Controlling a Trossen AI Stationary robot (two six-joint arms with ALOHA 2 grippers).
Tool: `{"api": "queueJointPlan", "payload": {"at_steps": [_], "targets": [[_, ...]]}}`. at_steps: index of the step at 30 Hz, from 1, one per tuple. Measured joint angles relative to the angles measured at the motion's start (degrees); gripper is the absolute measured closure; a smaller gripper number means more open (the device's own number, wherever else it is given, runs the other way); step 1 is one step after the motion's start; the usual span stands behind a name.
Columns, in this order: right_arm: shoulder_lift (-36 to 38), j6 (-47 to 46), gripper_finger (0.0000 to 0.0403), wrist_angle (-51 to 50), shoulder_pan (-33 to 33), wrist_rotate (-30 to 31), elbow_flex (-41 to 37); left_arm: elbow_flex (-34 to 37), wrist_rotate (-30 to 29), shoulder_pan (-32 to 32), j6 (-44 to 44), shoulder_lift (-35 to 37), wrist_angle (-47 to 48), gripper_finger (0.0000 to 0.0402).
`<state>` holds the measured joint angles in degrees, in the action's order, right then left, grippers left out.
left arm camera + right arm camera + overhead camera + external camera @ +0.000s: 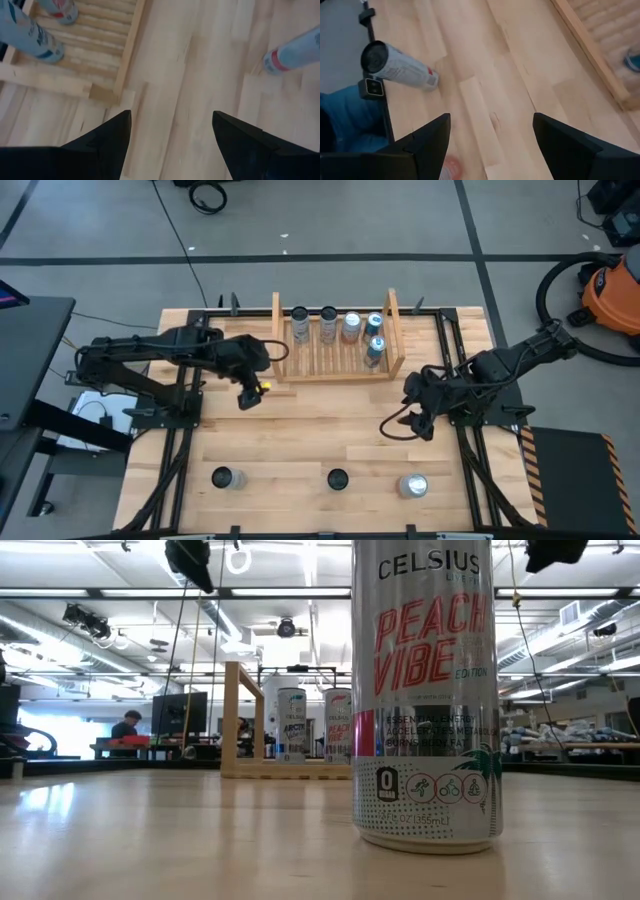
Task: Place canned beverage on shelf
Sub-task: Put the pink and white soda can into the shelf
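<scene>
A wooden shelf (335, 350) sits at the far side of the table (300, 440), and it has five cans in it. Four cans stand in a row at the back, and the fifth can (375, 352) stands a bit in front of them, near the right side board. Three more cans stand in a row near the front edge of the table: a left can (222, 477), a middle can (338, 478) and a right can (414, 485). In the low view one of these cans (427, 690) is very close and tall, with "PEACH VIBE" written on it in red. The shelf shows far behind it with cans inside. The left claw (247, 396) hangs over the bare table just in front of the left end of the shelf. Its two dark fingers (107, 137) stand apart with only wood between them, so it holds nothing. The right claw (421, 423) hangs over the table in front of the right end of the shelf. Its fingers (427, 137) also stand apart, and it holds nothing too. The right wrist view shows a can (397, 65) standing near the table edge. Far off in the room, a person (126, 728) sits at a desk.
</scene>
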<state>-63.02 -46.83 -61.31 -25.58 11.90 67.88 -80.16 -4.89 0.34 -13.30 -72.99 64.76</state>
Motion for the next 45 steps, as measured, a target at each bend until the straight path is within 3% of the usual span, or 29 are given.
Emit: {"api": "queueJointPlan", "payload": {"at_steps": [11, 22, 45], "targets": [[-0.02, 1.58, 0.0112, 3.86, 0.26, -0.33, 0.00, -0.02, -0.04, 0.11, -3.08, 0.02, -1.15, 0.0122], [-0.02, 8.24, 0.0103, 10.44, 0.20, -5.95, 0.00, -0.02, -2.20, 0.24, -11.54, 0.02, -2.96, 0.0122], [-0.02, 9.88, 0.0107, 5.47, 0.22, -5.40, 0.00, -0.04, -5.58, -0.37, -16.13, 0.00, -7.35, 0.0122]]}}
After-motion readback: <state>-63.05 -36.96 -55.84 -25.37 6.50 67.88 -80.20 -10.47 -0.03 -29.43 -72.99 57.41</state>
